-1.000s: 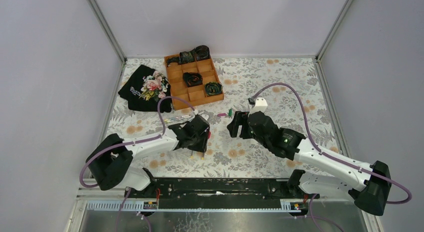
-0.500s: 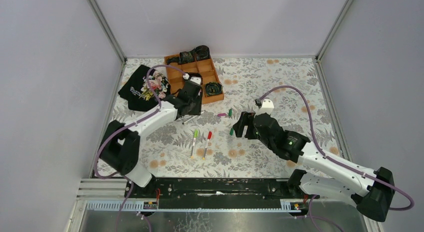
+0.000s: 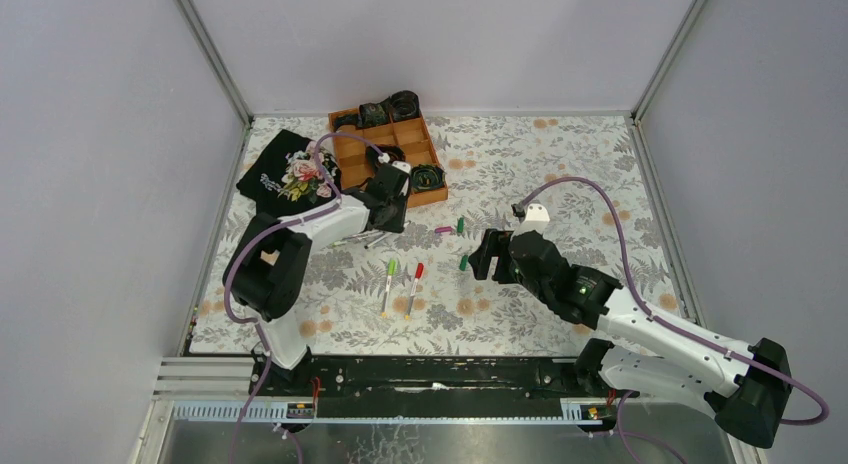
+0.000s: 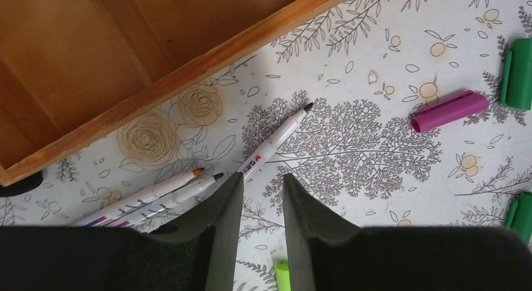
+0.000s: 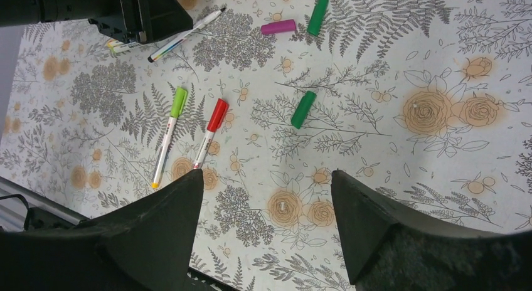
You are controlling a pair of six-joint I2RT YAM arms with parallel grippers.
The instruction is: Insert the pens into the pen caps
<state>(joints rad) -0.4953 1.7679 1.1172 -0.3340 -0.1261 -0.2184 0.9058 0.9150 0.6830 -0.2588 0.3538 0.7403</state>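
Tabletop (image 3: 560,164): pale floral print all over, with walls along the far, left and right edges.
Left gripper (image 4: 260,181): jaws stand at a narrow gap with nothing between them. It hangs low just off the near rim of the wooden tray, over toward the far-left corner.
Right gripper (image 5: 266,178): jaws are spread wide and empty, above the middle of the tabletop and slightly toward the right edge.
Uncapped pens: 3 white barrels lie flat just beside the tray's near rim. The black-tipped pen (image 4: 270,143) points toward the right edge, its rear end hidden behind a finger of the left gripper. The paired pens (image 4: 164,192), 1 orange-tipped and 1 dark-tipped, lie touching side by side closer to the left edge.
Capped pens: the lime-capped pen (image 5: 168,135) and the red-capped pen (image 5: 209,135) lie almost parallel, close but apart. They are nearer the near edge than the uncapped 3.
Loose pen caps: the magenta cap (image 5: 278,27) and the green cap (image 5: 318,15) lie near each other around mid-tabletop. The second green cap (image 5: 303,109) lies alone, closer to the right gripper.
Wooden tray (image 3: 352,179): divided into compartments, with black coiled items (image 3: 386,157) in some of them.
Black cloth (image 3: 275,189): has a flower print and lies by the left edge, beside the tray.
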